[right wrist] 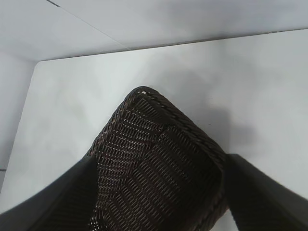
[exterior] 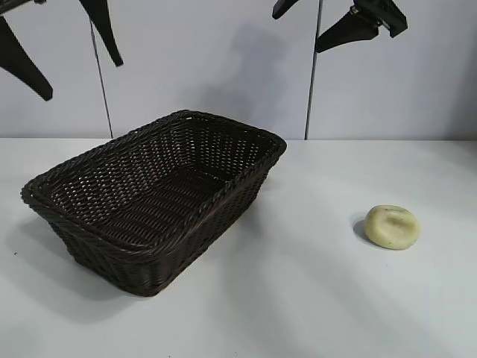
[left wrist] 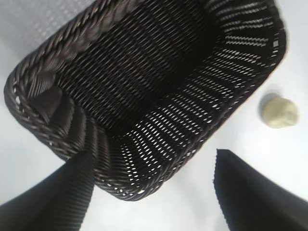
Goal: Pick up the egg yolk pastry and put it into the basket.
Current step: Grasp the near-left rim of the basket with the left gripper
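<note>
Nothing done: pastry [exterior: 392, 227] lies on the table [exterior: 298, 298] at 3 o'clock of the empty basket [exterior: 153, 195]; both grippers spread wide, raised.

Both the left gripper [left wrist: 149, 192] and the right gripper [right wrist: 156, 192] have matte black, tapering fingers [left wrist: 53, 202] with finely ribbed faces
</note>
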